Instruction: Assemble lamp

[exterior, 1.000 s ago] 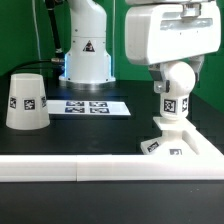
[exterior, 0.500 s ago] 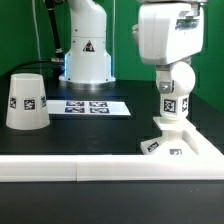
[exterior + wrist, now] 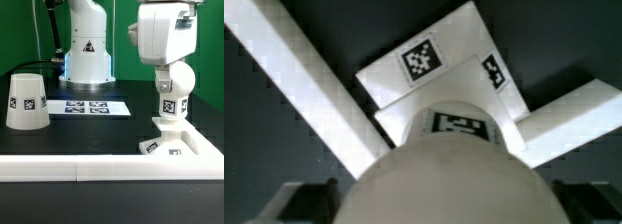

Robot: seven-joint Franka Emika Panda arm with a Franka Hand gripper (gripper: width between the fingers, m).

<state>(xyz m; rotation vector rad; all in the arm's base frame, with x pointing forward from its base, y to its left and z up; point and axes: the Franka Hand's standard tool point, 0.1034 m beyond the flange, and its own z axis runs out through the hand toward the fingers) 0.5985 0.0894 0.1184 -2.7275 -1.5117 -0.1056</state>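
Fig. Bulb-to-base step, exterior and wrist views. My jaws are clamped on the bulb [image 3: 172, 77], one to each flank of its ball (the wrist view shows dark pads hard against both sides; in the exterior view one finger shows against the ball). The bulb stands upright, its tagged neck meeting the raised middle of the base [image 3: 181, 141]. The base lies flat on the desk [image 3: 60, 140] at the exterior view's right, just beside the white rail [image 3: 80, 170] along the near edge. The shade [image 3: 27, 100] sits wide end down at the exterior view's left, well apart from bulb and base, with the marker board [image 3: 90, 106] between them. I judge the step in hand to be seating the neck in the base; the shade is not yet fitted.

Hazards from here:
- The ball is smooth and round, so my jaws may slip round it instead of turning it.
- The base is loose on the desk; a twist could drag it along rather than tighten the joint.
- A neck entered slightly tilted would bind, and forcing it would jam the parts.
- Whether the neck is fully home cannot be told, so letting go too soon could let the bulb topple
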